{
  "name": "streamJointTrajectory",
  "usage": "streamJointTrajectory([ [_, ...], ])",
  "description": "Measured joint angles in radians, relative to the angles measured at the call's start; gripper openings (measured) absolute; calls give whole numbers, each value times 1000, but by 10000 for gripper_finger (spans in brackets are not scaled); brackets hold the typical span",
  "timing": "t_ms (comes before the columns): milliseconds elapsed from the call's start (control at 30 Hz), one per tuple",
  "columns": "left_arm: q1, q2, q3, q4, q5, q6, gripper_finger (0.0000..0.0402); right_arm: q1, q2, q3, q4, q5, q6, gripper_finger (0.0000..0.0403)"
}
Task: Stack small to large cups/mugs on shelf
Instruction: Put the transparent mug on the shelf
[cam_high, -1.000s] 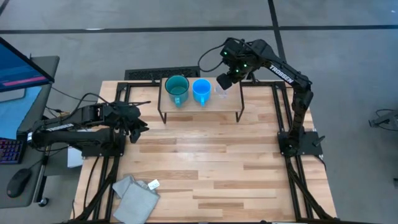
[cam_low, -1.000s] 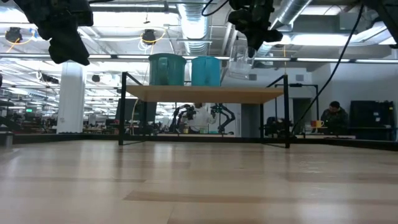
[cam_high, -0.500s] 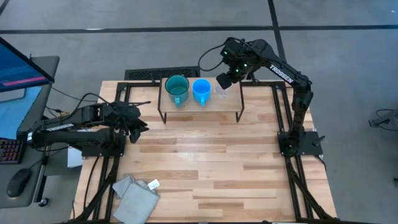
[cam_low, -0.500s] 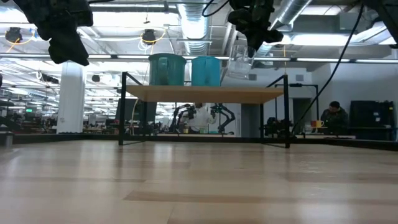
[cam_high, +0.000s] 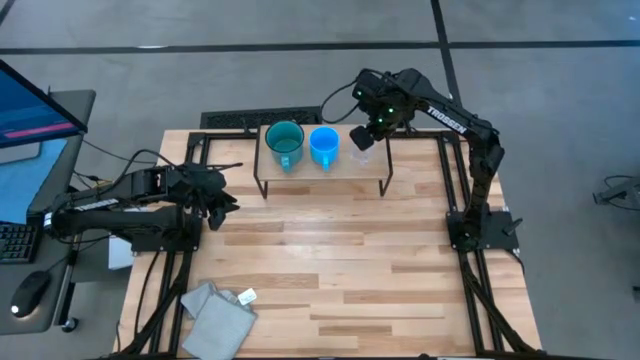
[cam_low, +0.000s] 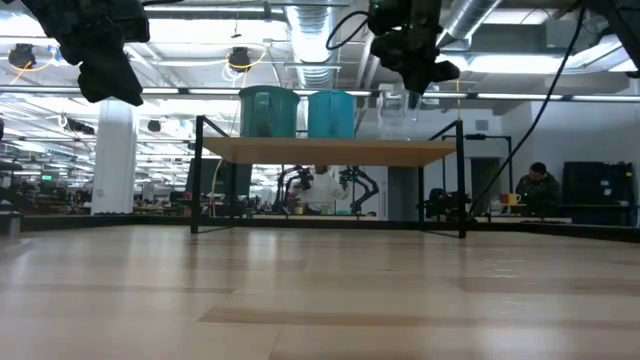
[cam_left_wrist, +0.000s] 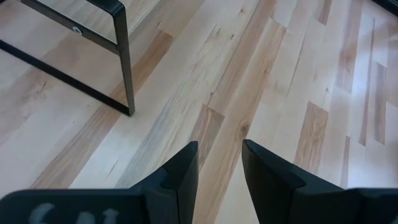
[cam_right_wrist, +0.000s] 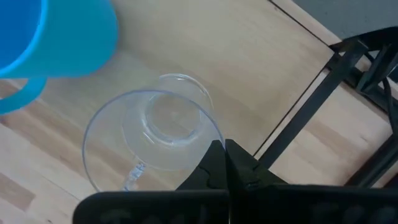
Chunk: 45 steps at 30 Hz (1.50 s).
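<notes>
Standing on the low light-wood plank shelf (cam_high: 325, 170) with thin black metal legs, the three vessels form a row: a large teal mug with a handle (cam_high: 285, 143) at the left end, a medium bright blue mug with a handle (cam_high: 323, 144) just beside it, and a small clear transparent cup (cam_high: 360, 155) beside the blue one, near the shelf's right end. From table height the clear cup (cam_low: 392, 122) barely shows against the lit room behind it.

The right gripper (cam_high: 364, 135) hangs just above the clear cup's rim. Its fingers (cam_right_wrist: 227, 165) are pressed together, and in the right wrist view they seem to touch the cup's near wall at the rim, though they are only above it and hold nothing. The left gripper (cam_high: 218, 203) waits over the bench (cam_high: 330, 260), well apart from the shelf, with its fingers (cam_left_wrist: 183, 171) partly spread and nothing between them.

The clear cup looks thin-walled and light, probably plastic, so it should lift with little effort but could flex, slip or tip under a hard or off-centre pinch; its smooth wall gives little friction. A rim pinch, one finger inside and one outside, suits it best. The two mugs look stiffer and heavier; their walls or handles offer firmer holds, and the teal one's wide mouth should take the blue one easily.
</notes>
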Motion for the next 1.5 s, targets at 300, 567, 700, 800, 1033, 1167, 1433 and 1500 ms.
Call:
streamJointTrajectory([
  [300,0,0,0,0,0,16,114,-14,-3,0,2,8,2,0],
  [567,0,0,0,0,0,19,114,-11,5,0,2,3,4,0],
  [700,0,0,0,0,0,19,114,-6,17,0,2,3,5,0],
  [800,0,0,0,0,0,19,114,-6,24,0,2,3,13,0],
  [1033,0,0,0,0,0,18,114,-1,37,2,4,3,8,0],
  [1167,0,0,0,-1,0,19,114,0,37,2,3,-1,4,1],
  [1433,0,0,0,-1,0,19,114,7,37,2,3,0,-22,14],
  [1500,0,0,0,-1,0,19,114,7,37,1,3,0,-22,12],
])
